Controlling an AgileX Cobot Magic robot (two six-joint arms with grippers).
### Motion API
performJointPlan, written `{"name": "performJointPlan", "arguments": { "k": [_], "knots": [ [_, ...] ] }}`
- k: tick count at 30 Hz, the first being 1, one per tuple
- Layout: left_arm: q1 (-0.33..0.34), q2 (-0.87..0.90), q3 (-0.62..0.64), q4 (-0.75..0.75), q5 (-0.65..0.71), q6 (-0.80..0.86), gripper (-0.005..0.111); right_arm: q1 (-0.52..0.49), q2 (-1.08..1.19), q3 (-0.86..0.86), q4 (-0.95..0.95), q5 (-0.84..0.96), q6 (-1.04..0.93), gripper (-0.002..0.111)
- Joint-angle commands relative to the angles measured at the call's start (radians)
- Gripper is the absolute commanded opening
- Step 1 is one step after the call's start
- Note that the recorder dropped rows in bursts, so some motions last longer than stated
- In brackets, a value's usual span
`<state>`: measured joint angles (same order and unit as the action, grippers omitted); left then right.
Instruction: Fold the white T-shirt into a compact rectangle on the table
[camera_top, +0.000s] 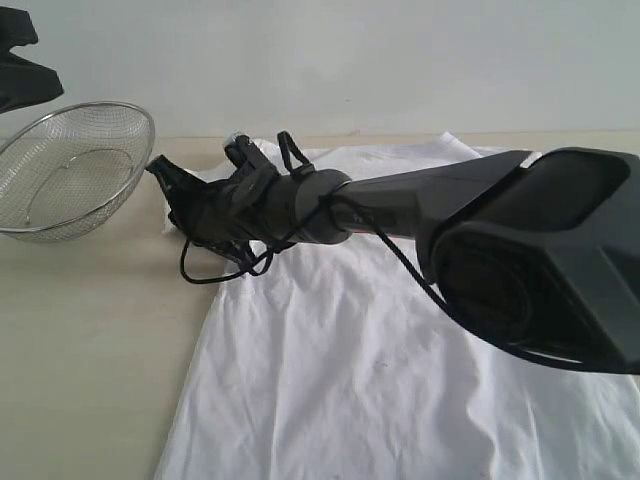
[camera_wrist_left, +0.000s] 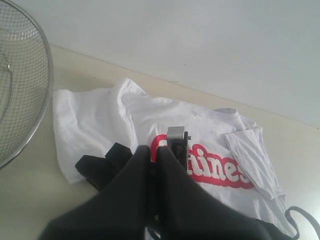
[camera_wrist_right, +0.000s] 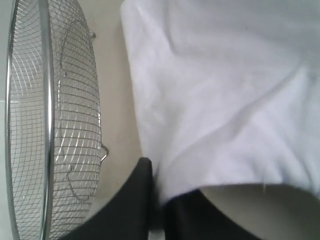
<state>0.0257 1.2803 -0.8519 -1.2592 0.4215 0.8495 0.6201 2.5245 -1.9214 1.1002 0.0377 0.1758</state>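
1. The table (camera_top: 90, 350) is a pale beige top that runs back to a plain light wall (camera_top: 400, 60).
2. The shirt (camera_top: 380, 380) lies spread and wrinkled on the table, from the middle to the right of the exterior view. The left wrist view shows its red band (camera_wrist_left: 215, 167) with white letters facing up. One sleeve (camera_wrist_left: 250, 155) is folded in over the chest, just beside the band's end.
3. The right arm (camera_top: 400, 205) reaches from the right across the shirt toward the left. In the exterior view it hides the chest and the band.
4. The bowl (camera_top: 70, 170), wire mesh with a metal rim, stands just beside the shirt's far left corner. A strip of bare table separates it from the cloth.
5. The left gripper (camera_wrist_left: 151, 150) hangs high up, to the left of the shirt in the exterior view. Its jaws are pressed together with only a thin seam between them, and nothing shows in it. In its own wrist view it blocks part of the band.
6. The right gripper (camera_wrist_right: 157, 192) is at the shirt's edge next to the bowl. Its jaws are closed on the cloth, which runs into the gap between the fingers (camera_wrist_right: 135, 205) and is lifted off the table there.
7. A black cable (camera_top: 205, 281) loops below the right gripper, over the table and the shirt's edge.
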Motion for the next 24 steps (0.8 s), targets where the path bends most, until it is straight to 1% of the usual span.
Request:
{"name": "performJointPlan", "arguments": {
  "k": [1, 5, 11, 18, 24],
  "knots": [
    [0.003, -0.009, 0.003, -0.014, -0.006, 0.010, 0.004, 0.006, -0.001, -0.006, 0.015, 0.021, 0.099, 0.000],
    [0.003, -0.009, 0.003, -0.014, -0.006, 0.010, 0.004, 0.006, -0.018, -0.006, 0.016, 0.018, 0.131, 0.000],
    [0.003, -0.009, 0.003, -0.014, -0.006, 0.010, 0.004, 0.006, -0.071, -0.006, 0.016, -0.038, 0.136, 0.000],
    [0.003, -0.009, 0.003, -0.010, -0.006, 0.010, 0.004, -0.025, -0.108, -0.006, 0.016, -0.046, 0.174, 0.000],
    [0.003, -0.009, 0.003, -0.010, 0.000, 0.010, 0.004, -0.043, -0.110, -0.006, 0.016, -0.032, 0.295, 0.000]
  ]
}}
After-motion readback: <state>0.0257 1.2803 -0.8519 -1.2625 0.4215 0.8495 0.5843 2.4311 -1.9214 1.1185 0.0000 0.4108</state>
